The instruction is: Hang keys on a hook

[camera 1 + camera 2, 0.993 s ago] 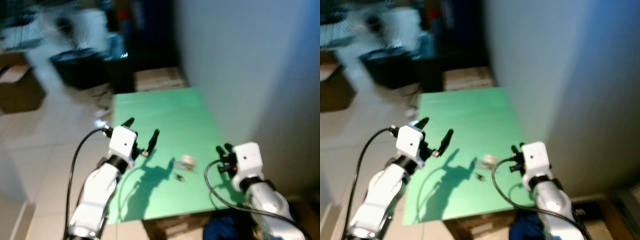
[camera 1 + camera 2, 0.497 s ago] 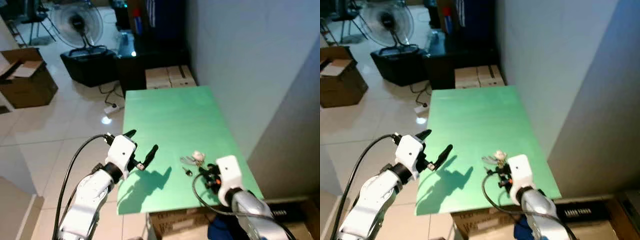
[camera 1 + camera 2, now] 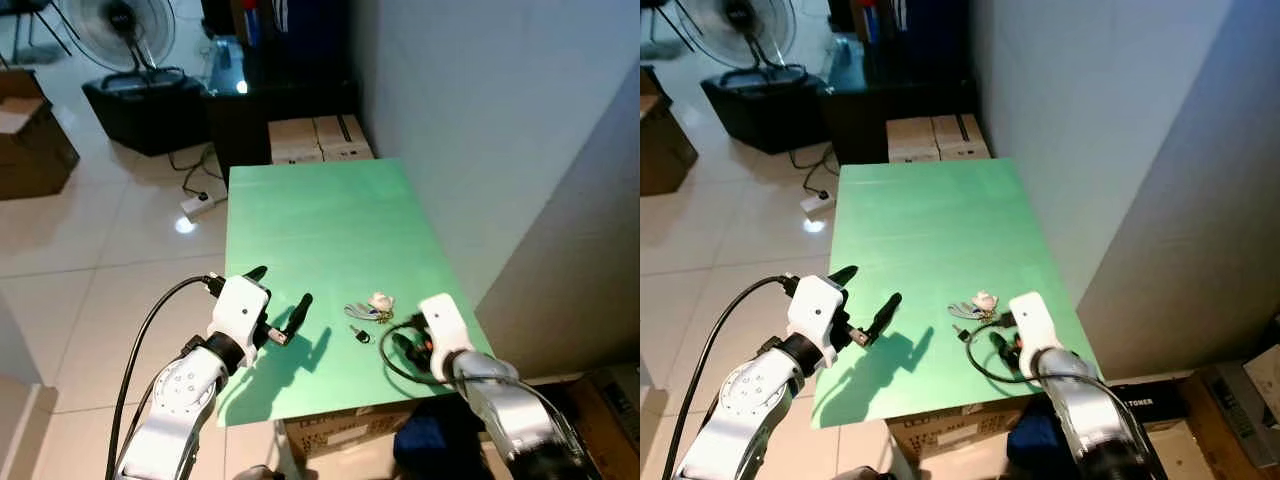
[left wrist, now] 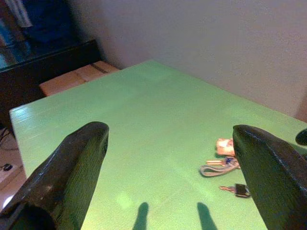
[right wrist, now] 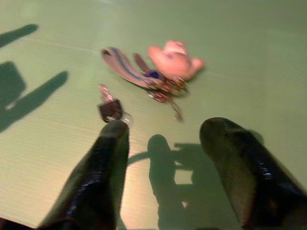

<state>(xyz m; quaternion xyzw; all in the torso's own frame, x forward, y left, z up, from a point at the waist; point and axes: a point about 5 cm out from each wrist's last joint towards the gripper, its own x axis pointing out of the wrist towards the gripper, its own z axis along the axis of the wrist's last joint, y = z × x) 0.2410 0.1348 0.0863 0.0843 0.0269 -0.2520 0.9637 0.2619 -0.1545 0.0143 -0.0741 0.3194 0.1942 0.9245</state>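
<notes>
Matte green table (image 3: 320,230) standing against a pale wall, glossy tiled floor (image 3: 90,250) beside it; keys (image 5: 153,76) lying flat; left gripper (image 3: 277,303) and right gripper (image 5: 165,143) hovering, jaws spread wide.

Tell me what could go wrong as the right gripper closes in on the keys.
1. The keys are two pieces: a bunch with a strap and pink charm, and a separate small key. The open right gripper may take just one.
2. They lie flat on the green table; the fingertips could push them instead of pinching.
3. No hook is in sight.
</notes>
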